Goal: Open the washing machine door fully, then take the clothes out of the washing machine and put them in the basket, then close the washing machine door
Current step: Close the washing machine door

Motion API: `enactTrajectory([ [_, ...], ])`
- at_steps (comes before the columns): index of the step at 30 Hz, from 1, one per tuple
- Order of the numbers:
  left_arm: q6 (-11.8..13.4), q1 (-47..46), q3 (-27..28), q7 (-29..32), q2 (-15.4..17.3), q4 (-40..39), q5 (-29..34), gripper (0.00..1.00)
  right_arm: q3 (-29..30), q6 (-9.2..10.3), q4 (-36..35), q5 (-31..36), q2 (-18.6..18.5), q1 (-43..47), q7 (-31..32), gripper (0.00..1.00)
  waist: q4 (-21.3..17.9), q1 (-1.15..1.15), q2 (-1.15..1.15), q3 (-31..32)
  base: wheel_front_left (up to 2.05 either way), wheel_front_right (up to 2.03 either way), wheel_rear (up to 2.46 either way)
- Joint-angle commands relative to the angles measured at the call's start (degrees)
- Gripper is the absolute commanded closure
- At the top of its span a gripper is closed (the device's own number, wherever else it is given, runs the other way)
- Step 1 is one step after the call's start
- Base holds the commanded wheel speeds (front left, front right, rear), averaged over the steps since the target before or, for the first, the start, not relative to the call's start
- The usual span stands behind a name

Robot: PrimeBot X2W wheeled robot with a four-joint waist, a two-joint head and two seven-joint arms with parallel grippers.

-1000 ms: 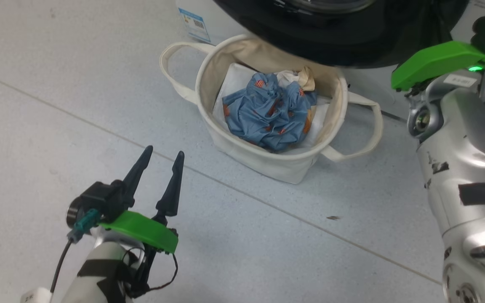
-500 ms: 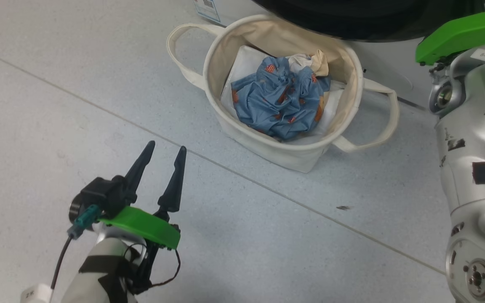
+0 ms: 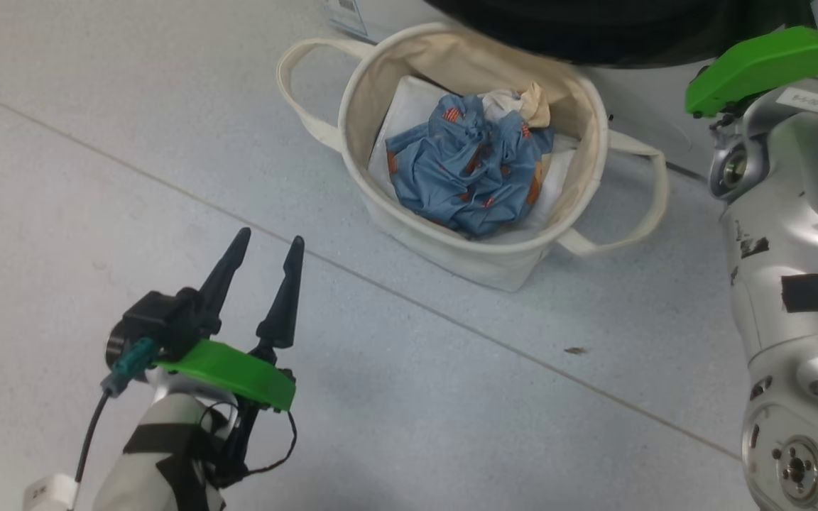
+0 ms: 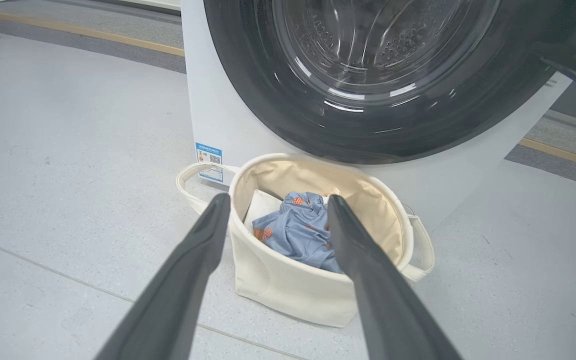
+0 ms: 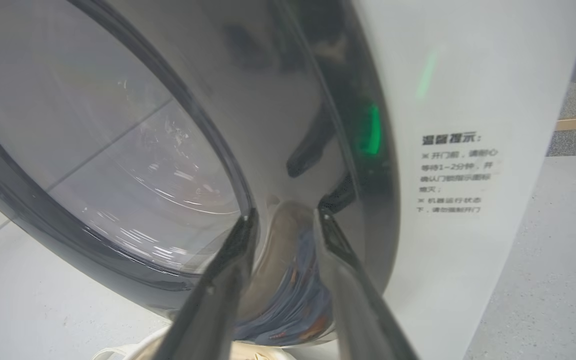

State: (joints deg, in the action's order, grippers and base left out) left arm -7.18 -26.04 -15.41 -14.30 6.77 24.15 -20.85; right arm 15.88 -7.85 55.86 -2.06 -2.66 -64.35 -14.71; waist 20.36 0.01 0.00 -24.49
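Observation:
The washing machine door (image 4: pixel 268 100), a wide glossy black rim around a clear glass bowl, lies against the front of the white washing machine (image 4: pixel 208 115). Below it stands the cream basket (image 3: pixel 451 262) with the blue, orange-patterned clothes (image 3: pixel 466 170) and a cream piece inside, also seen as clothes (image 4: pixel 298 232) in the basket (image 4: pixel 288 290). My left gripper (image 3: pixel 269 238) hovers open over the floor in front of the basket, empty, shown as the left gripper (image 4: pixel 278 199). My right gripper (image 5: pixel 284 215) is open, with its tips at the door's (image 5: pixel 288 100) rim, beside the white front panel (image 5: pixel 468 100).
My silver right forearm (image 3: pixel 785 213) rises along the right side, beside the basket's handle. Grey tiled floor (image 3: pixel 132 142) lies to the left of and in front of the basket. A blue label (image 4: pixel 209 160) is stuck low on the machine's front.
The head view has shifted, so the basket and door sit higher in it. The right gripper's jaws have come apart. The left gripper stays open in place.

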Motion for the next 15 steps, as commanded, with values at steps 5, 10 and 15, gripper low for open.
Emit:
enactTrajectory([
  [5, -0.3, -0.4, 3.7, -0.7, 3.9, -0.5, -0.5, 0.00, -2.7, 0.36, -2.4, -1.1, -0.2, 1.1, -0.3, 0.00, -1.3, -0.01, 0.00, 4.5, 0.00, 0.00, 0.00],
  [10, -0.3, 0.1, 4.6, -0.7, 7.9, 0.7, -1.5, 0.00, -7.0, 0.36, -5.7, -5.0, -0.2, 7.4, -0.3, 0.00, -4.3, -0.01, 0.00, 9.8, 0.00, 0.00, 0.00],
  [15, -0.3, 1.0, 6.6, -0.7, 12.3, 0.3, -2.8, 0.00, -10.7, 0.36, -12.3, -8.3, -0.2, 16.4, -0.3, 0.00, -7.8, -0.01, 0.00, 15.5, 0.00, 0.00, 0.00],
])
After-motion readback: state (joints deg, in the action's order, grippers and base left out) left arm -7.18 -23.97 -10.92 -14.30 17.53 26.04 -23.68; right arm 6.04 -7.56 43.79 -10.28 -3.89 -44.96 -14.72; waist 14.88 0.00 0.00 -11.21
